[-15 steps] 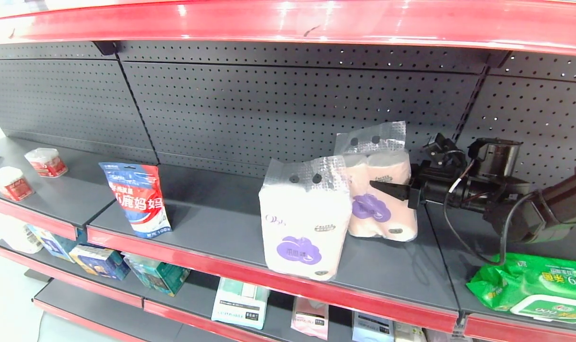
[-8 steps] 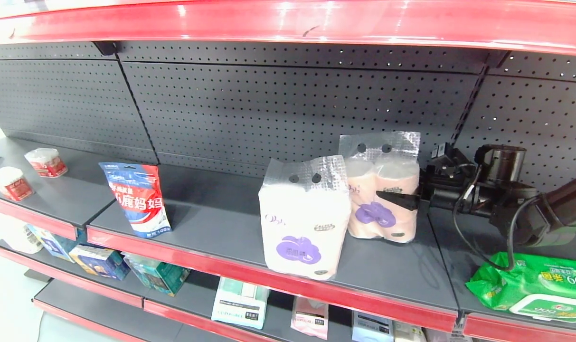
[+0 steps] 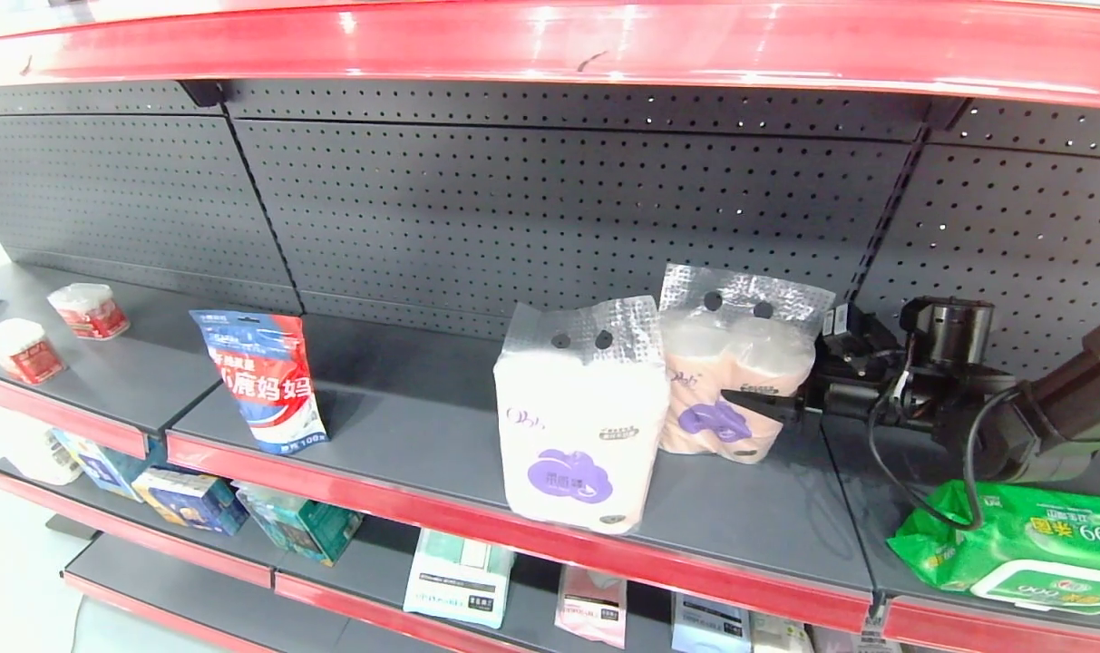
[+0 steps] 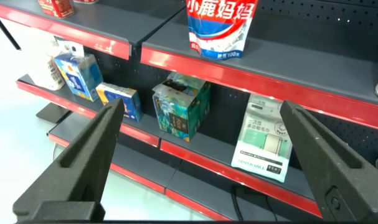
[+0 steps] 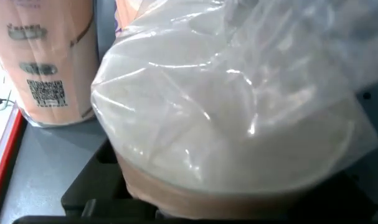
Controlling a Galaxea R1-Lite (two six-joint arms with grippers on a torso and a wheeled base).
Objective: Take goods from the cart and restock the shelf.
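A peach toilet roll pack (image 3: 726, 363) in clear plastic rests tilted on the dark shelf board (image 3: 404, 426), just behind and to the right of a white toilet roll pack (image 3: 579, 426). My right gripper (image 3: 747, 392) comes in from the right and is shut on the peach pack, one black finger (image 3: 758, 404) lying across its front. In the right wrist view the wrapped roll (image 5: 238, 124) sits close between the jaws. My left gripper (image 4: 201, 168) hangs open with nothing in it, in front of the lower shelves.
A blue and red pouch (image 3: 261, 381) stands at the shelf's left part, two white tubs (image 3: 10, 349) farther left. A green wipes pack (image 3: 1021, 535) lies below my right arm. Boxes such as a teal one (image 4: 181, 106) line the lower shelves. Perforated back wall behind.
My right gripper has sunk and drawn to the right with the peach pack, which now leans instead of standing upright. The white pack and pouch have not moved.
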